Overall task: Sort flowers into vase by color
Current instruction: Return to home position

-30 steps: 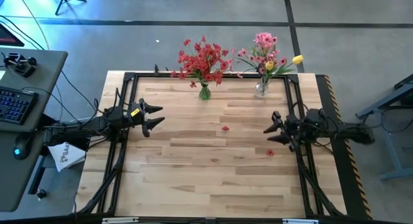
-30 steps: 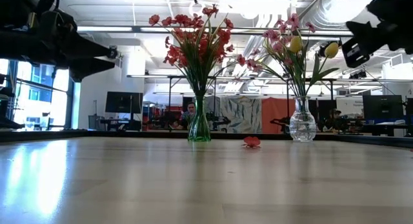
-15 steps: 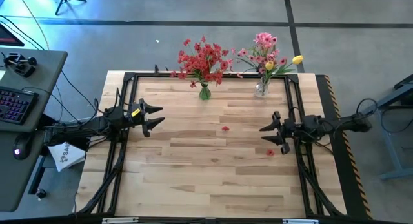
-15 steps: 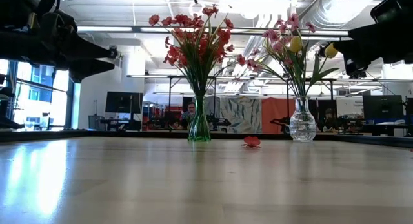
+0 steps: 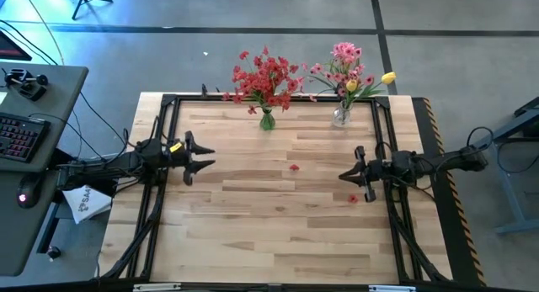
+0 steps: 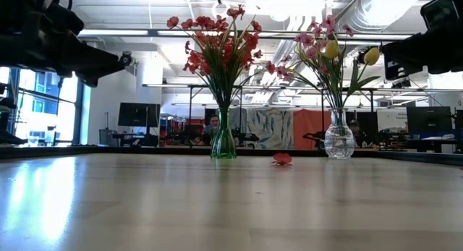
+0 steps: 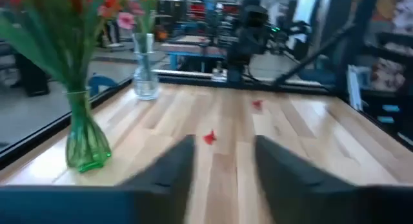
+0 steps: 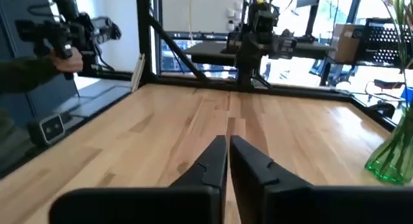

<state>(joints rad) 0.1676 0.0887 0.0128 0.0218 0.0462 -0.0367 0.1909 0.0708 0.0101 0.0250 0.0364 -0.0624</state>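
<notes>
— Where are the flowers found?

— The red flowers (image 5: 267,76) are stood in the green vase (image 5: 267,120) at the far edge of the tabletop (image 5: 253,233), near its middle. The pink and yellow flowers (image 5: 347,69) are kept in the clear vase (image 5: 341,116), near it on the right. The two vases are not touching.

— Is anything seen lying loose?

— One red blossom (image 5: 293,167) is seen on the wood near the centre. A second blossom (image 5: 352,199) lies near the right jaws.

— How are the arms placed?

— The left arm (image 5: 109,164) is stretched in from the left side. The left jaws are partly open, with nothing between them. The right arm (image 5: 438,164) is reached in from the right side. The right jaws are drawn almost together, and nothing is gripped. Both are held above the tabletop, pointed toward its middle and well apart from the vases.
</notes>
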